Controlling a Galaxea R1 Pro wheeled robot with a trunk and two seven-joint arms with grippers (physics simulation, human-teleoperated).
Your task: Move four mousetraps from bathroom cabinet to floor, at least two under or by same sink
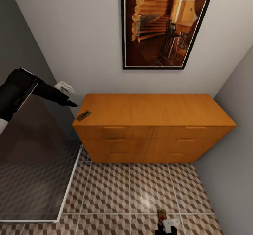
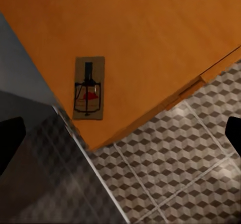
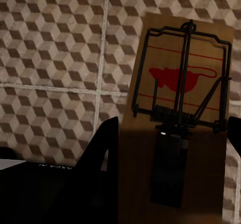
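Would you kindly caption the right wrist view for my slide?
Right gripper holding a mousetrap above the patterned bathroom floor.

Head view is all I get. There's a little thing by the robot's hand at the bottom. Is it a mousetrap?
Observer: Yes. The right wrist view shows the held mousetrap between the fingers of the right gripper, above the bathroom floor.
Operator: Is there a picture on it?
Observer: A red mouse shape is printed on the wood, under the dark wire.
Operator: Is the other hand open?
Observer: The left gripper is open, with its fingers far apart at the edges of the left wrist view.
Operator: Is it touching the other trap?
Observer: No. The second mousetrap lies flat on the cabinet near a corner, apart from both fingers.
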